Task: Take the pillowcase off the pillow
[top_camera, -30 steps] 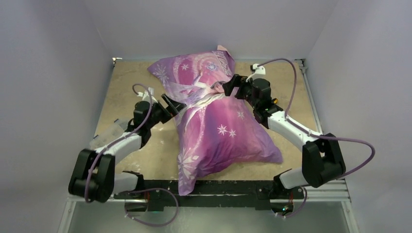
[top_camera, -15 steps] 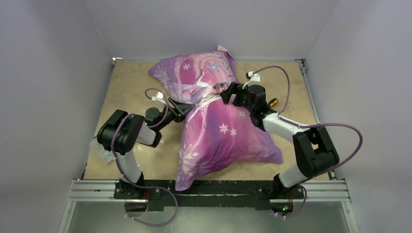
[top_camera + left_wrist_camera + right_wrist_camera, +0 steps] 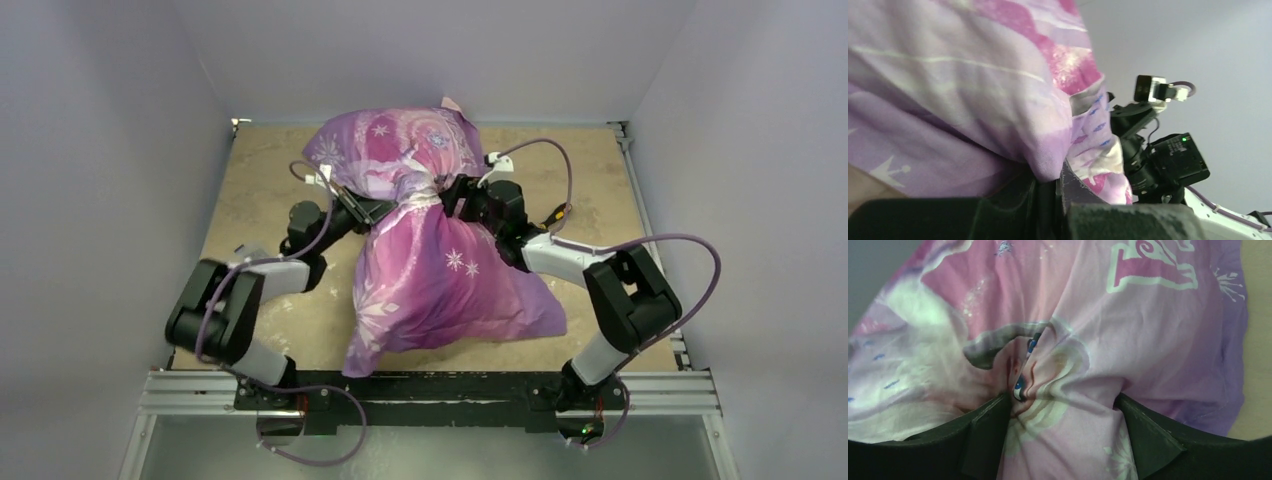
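Pinching the pillowcase (image 3: 440, 270) into a narrow waist from both sides, most likely to gather slack cloth clear of the pillow inside so that it can be drawn off. Lies near the middle of the sandy table (image 3: 250, 190), running from the far edge toward the arm bases, bulging on either side of the pinch. Looks magenta-purple with white snowflakes, a cartoon face crumpled into the folds in the right wrist view and a pale part of the print with blue marks at one edge in the left wrist view. Hides the pillow wholly, or nearly so; cannot tell where the opening is. Gripped from the left by the left gripper (image 3: 372, 208), closed tight on a thin fold, with the right gripper (image 3: 448, 195) still mostly open around loose cloth on the right. Judged as early work, with no cloth peeled back yet.
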Available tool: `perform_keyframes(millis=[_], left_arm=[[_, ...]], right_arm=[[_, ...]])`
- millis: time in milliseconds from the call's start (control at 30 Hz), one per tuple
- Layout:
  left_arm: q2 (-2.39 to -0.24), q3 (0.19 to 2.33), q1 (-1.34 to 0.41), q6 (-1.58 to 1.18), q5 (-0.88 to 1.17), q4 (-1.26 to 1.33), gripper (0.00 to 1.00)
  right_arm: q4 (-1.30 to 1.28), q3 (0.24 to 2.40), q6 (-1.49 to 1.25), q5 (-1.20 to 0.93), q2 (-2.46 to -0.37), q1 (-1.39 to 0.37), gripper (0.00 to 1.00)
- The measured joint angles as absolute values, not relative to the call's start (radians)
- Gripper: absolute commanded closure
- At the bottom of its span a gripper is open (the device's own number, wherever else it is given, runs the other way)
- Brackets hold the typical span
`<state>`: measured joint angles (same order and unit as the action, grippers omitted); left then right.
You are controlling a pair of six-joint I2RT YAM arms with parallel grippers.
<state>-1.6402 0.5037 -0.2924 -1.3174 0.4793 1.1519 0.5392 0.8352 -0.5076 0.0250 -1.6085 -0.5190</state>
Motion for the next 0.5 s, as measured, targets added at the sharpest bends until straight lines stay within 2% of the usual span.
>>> perform_keyframes(millis=[133, 233, 500], left_arm=[[-1.38, 0.655, -0.29, -1.09, 0.44, 0.712, 1.0], [-1.287, 0.782, -0.29, -0.963, 0.421, 0.478, 1.0], [-1.274, 1.18, -0.296, -0.632, 0.423, -0.111, 1.0]], right_arm=[[0.558, 0.87, -0.543, 0.043, -1.664, -0.57, 0.23], [0.559, 0.921, -0.564, 0.041, -1.709, -0.628, 0.21], [0.529, 1.101, -0.585, -0.006, -1.844, -0.834, 0.13]])
